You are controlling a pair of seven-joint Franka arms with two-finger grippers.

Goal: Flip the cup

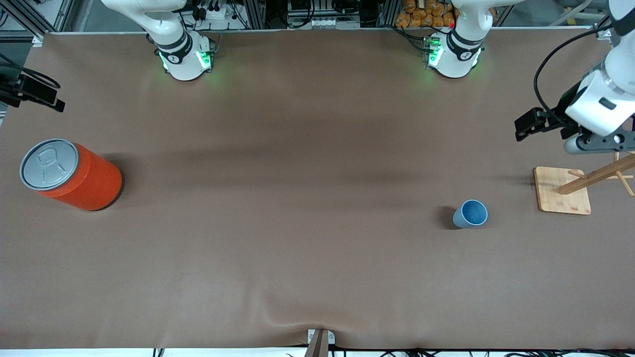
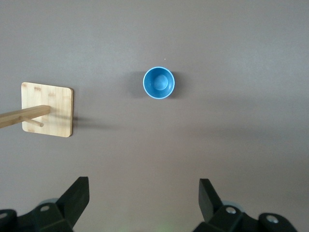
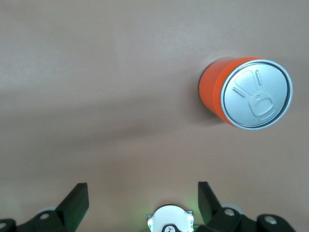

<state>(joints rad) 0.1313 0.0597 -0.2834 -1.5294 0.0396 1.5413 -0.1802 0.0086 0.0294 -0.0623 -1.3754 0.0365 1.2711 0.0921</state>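
The light-blue cup [image 1: 470,213] stands upright on the brown table, mouth up, toward the left arm's end. It also shows in the left wrist view [image 2: 159,82]. My left gripper [image 1: 527,126] is open and empty, high over the table beside the wooden stand and well apart from the cup; its fingers [image 2: 77,195] frame bare table in the left wrist view. My right gripper [image 1: 52,101] is open and empty, held high over the right arm's end of the table, off to one side of the orange can; its fingers [image 3: 77,198] show in the right wrist view.
A large orange can with a grey lid [image 1: 72,174] stands at the right arm's end, also seen in the right wrist view [image 3: 246,93]. A wooden peg stand on a square base [image 1: 563,193] stands beside the cup, also seen in the left wrist view [image 2: 47,108].
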